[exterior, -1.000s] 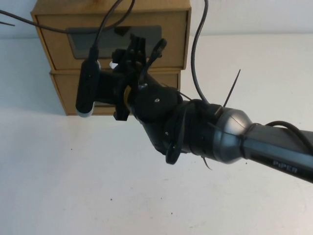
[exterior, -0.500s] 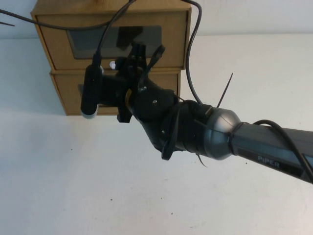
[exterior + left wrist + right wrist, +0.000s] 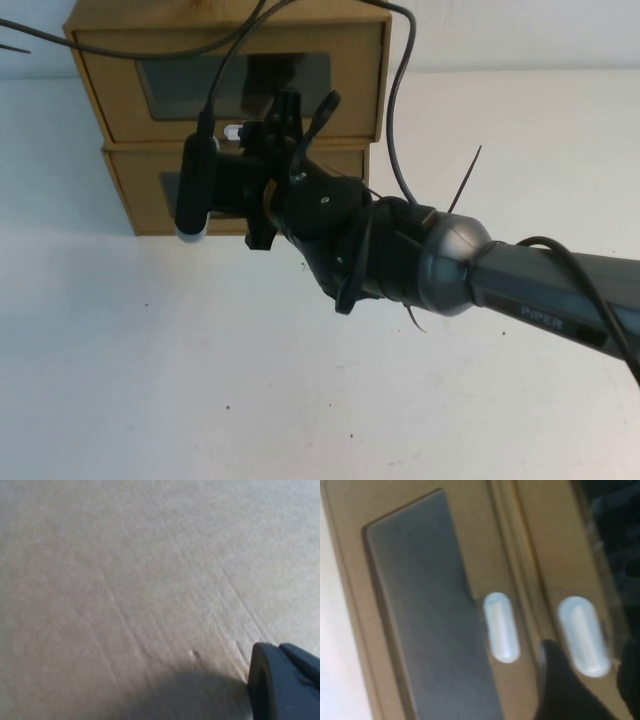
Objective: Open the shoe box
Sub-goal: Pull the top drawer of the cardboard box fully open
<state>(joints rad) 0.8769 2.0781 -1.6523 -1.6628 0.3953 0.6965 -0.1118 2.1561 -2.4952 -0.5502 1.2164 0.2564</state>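
Shoe box [image 3: 350,60] sits at the far left of the table [image 3: 150,380], stacked on a second brown card drawer box [image 3: 135,195]. Right gripper [image 3: 303,105] is up against the fronts, jaws apart, fingers [image 3: 555,680] straddling one pale oval pull tab [image 3: 582,635]. The other tab [image 3: 501,627] is just beside it across the seam, and I can't tell which box owns which. Left gripper [image 3: 282,682] is out of the high view, close over a plain pale surface, state I cannot tell. My read: the card is light, fairly stiff and dents easily, and the stack may slide with the pull. The tab looks small and slick, so pinch its narrow width and draw straight out, clear of the window film [image 3: 165,90]
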